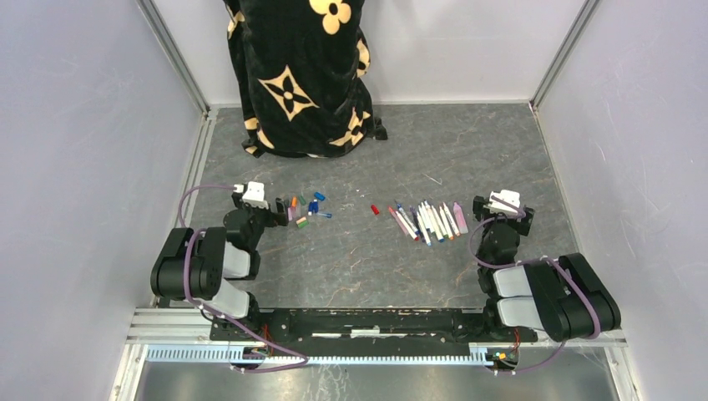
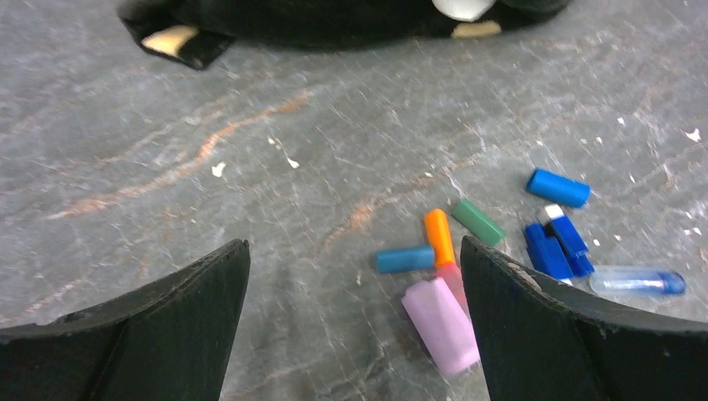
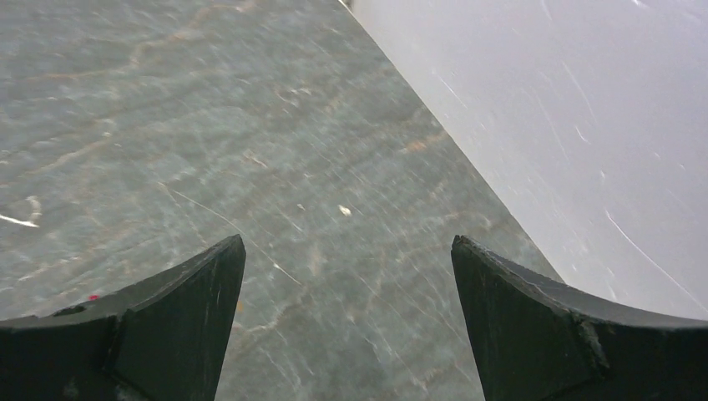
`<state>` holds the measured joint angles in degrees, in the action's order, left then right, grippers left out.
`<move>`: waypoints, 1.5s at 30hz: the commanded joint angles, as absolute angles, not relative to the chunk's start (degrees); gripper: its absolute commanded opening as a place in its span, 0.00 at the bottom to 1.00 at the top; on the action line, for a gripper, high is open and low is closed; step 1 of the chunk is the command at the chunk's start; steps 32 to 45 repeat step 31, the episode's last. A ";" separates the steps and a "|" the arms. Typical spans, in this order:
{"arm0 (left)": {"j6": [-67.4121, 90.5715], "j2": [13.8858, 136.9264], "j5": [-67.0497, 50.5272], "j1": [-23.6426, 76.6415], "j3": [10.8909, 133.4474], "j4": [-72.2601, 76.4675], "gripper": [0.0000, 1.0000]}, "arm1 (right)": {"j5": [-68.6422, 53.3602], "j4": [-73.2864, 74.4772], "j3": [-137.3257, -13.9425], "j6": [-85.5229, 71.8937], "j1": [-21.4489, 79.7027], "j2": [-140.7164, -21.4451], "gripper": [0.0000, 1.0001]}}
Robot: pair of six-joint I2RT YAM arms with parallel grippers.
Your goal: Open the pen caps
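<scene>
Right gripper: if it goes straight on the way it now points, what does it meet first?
Probably the bare table, then the white wall; nothing else shows ahead of the open right gripper. Depth is unclear.

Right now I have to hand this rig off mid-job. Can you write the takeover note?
Left gripper: open, empty, low over the table by the pile of pen caps.
Right gripper: open, empty, just right of the pens.
Pens: bunched right of centre; one red cap lies apart, left of them.
Done: several caps are off.
Left: unclear whether any pen is still capped; check the bunch.
</scene>
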<state>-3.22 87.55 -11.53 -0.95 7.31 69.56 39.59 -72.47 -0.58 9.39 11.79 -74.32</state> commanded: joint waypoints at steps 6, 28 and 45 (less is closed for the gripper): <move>-1.11 88.07 -5.74 -0.70 13.38 68.49 1.00 | 22.67 -82.22 5.64 9.37 6.50 -78.49 0.98; -1.03 88.49 -5.63 -0.68 13.87 67.95 1.00 | 22.68 -81.85 5.80 9.40 6.50 -78.05 0.98; -1.06 88.07 -5.51 -0.70 13.45 68.41 1.00 | 22.68 -81.83 5.80 9.40 6.45 -78.05 0.98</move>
